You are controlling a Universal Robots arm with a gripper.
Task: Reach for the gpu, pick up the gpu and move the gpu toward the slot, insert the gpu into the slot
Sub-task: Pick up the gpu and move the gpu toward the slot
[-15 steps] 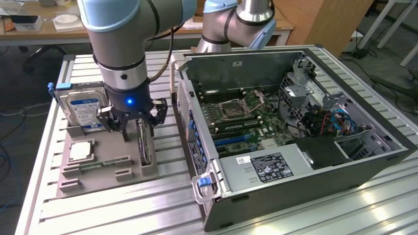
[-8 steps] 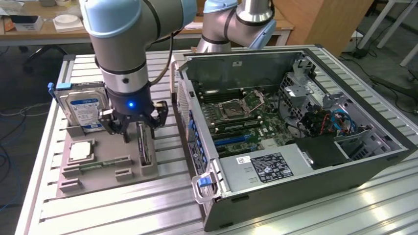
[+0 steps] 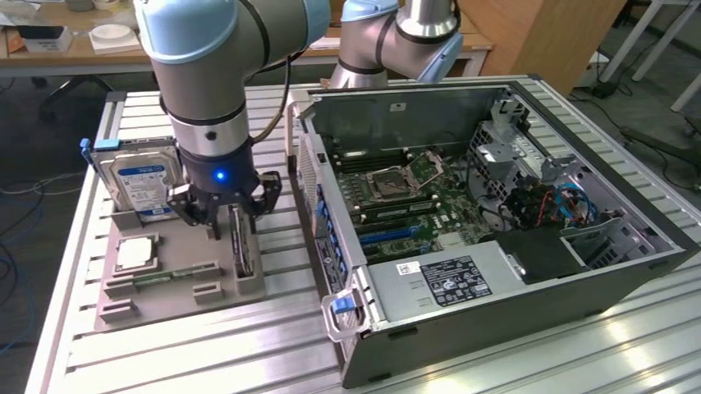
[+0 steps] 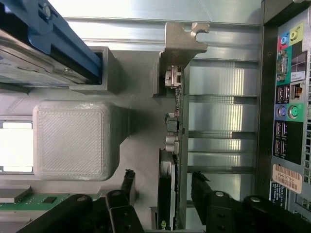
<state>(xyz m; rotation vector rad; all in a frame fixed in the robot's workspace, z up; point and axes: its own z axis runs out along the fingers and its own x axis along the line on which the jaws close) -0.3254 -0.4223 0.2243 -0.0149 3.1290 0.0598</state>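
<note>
Vertically poised, the spread end effector [image 3: 230, 212] straddles the gpu [image 3: 240, 244].

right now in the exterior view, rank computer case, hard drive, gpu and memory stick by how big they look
1. computer case
2. hard drive
3. gpu and memory stick: both look like thin strips, since the gpu stands edge-on, so unranked

A ribbed silver aluminium worktable [image 3: 613, 349] spans the foreground, catching bright glare near its front edge. Behind it stand a light wooden desk [image 3: 66, 59] and a brown wooden cabinet [image 3: 547, 33] on grey floor [image 3: 635, 98].
</note>
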